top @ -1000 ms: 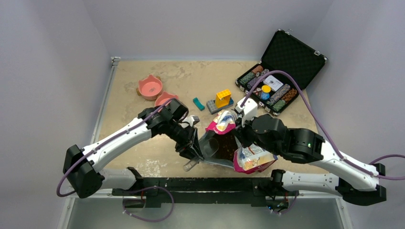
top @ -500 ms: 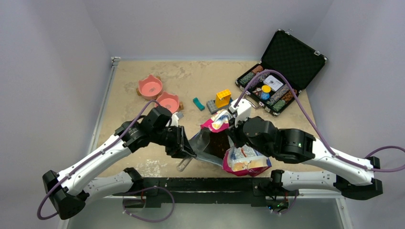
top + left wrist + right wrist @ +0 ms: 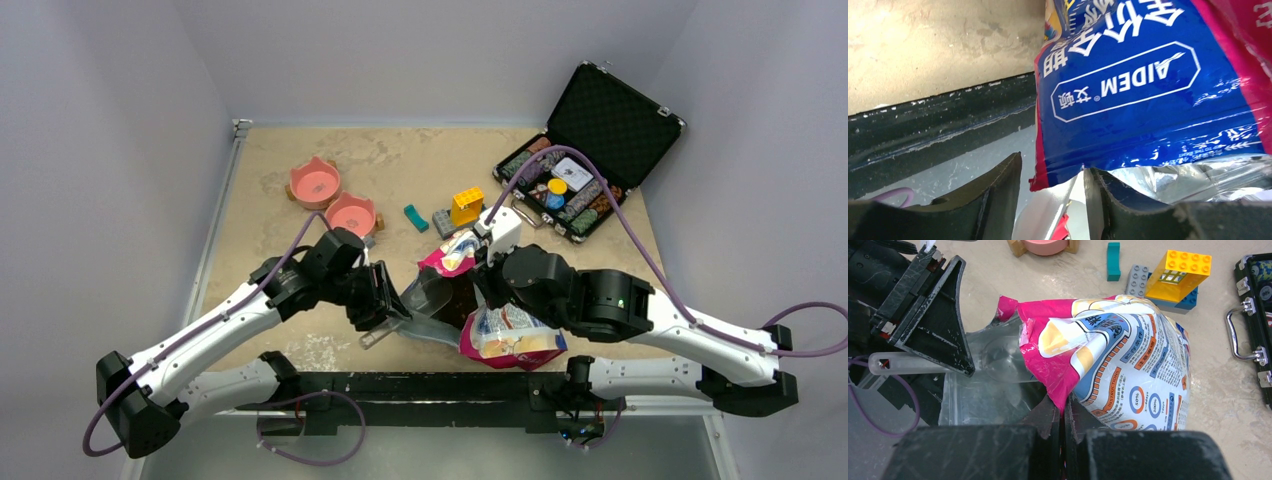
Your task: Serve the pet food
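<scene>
The pink-and-blue pet food bag (image 3: 512,336) lies on its side near the table's front edge, its mouth held open to the left. It also shows in the left wrist view (image 3: 1138,90) and the right wrist view (image 3: 1128,355). Dark brown kibble (image 3: 462,302) shows inside the mouth. My right gripper (image 3: 1064,405) is shut on the bag's pink top edge. My left gripper (image 3: 388,305) holds a clear plastic scoop (image 3: 998,357) with its bowl at the bag's mouth; its handle (image 3: 372,338) sticks out behind. In the left wrist view my left gripper (image 3: 1050,167) is at the bag's blue edge.
Two pink pet bowls (image 3: 314,183) (image 3: 352,213) stand at the back left. Toy bricks (image 3: 466,207) and a teal piece (image 3: 415,217) lie mid-table. An open black case of poker chips (image 3: 575,185) is at the back right. The black front rail (image 3: 420,385) runs below the bag.
My left arm has swung left and back, taking the scoop with it. My right gripper and the bag have shifted a little left.
</scene>
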Tool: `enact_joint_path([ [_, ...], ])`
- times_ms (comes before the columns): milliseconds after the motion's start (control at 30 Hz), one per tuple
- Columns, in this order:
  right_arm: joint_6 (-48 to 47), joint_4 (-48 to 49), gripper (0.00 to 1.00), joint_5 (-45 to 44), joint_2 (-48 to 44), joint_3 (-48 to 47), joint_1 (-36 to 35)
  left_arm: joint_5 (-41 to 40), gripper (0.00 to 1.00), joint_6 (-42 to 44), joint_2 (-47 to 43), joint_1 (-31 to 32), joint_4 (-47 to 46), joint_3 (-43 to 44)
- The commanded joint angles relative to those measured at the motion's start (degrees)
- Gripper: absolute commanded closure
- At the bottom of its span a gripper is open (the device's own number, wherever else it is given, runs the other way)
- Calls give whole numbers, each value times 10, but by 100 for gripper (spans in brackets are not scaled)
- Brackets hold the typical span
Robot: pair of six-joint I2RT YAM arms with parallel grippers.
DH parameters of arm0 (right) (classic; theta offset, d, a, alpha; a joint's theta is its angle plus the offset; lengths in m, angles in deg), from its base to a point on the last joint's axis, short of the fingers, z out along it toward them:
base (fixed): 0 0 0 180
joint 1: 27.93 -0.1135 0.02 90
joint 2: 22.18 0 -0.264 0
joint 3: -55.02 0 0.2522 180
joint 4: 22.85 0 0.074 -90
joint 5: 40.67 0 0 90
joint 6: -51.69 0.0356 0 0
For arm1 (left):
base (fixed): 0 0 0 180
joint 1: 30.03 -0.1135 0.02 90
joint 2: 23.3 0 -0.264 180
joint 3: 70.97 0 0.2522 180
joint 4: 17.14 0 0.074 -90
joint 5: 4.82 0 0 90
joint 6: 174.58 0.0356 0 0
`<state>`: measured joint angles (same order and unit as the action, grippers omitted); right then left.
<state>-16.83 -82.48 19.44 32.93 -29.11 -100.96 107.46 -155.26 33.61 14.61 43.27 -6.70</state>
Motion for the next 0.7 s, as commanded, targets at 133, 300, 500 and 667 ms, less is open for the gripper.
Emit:
enact_joint_path([
  [133,6,105,100,-11,-27,-48,-9,-86,67,7,0,1,-21,9],
  [300,5,105,100,-11,-25,-49,-10,-103,71,15,-34,1,-3,10],
  [500,3,104,100,-13,-20,-53,-9,-97,77,24,-47,1,32,27],
  [667,1,107,100,-19,-20,-50,-9,-9,65,31,-24,0,3,12],
])
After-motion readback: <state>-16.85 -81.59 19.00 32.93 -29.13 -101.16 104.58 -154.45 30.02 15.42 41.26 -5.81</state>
